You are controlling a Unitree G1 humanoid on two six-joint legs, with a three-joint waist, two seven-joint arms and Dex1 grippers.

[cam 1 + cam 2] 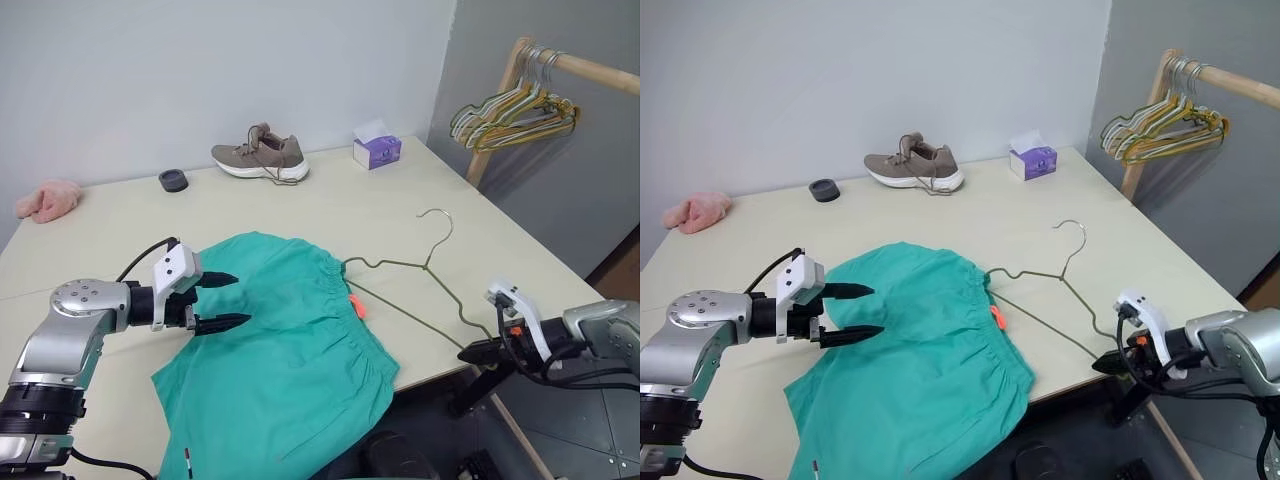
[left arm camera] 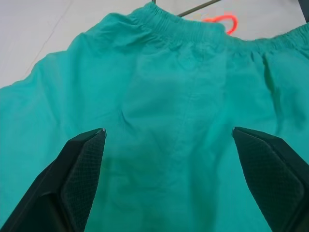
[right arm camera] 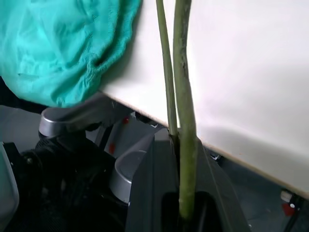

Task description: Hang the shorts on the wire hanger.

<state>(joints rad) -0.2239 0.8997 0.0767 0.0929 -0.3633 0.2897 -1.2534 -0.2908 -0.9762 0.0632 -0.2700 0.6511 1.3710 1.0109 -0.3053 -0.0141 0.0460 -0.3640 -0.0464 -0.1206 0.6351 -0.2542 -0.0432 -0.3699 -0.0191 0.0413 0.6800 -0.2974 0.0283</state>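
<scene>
Shorts (image 1: 290,350) on table (image 1: 330,210) front, wire hanger (image 1: 420,275) right, shoe (image 1: 260,155) behind

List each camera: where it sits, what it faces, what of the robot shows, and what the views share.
Head eyes: look forward and down over the cream table; both arms show.
Left wrist: looks along the open left gripper onto the teal-green fabric shorts.
Right wrist: looks along the right gripper, fingers shut on the thin olive-green wire hanger.
Shared: shorts and hanger.
</scene>
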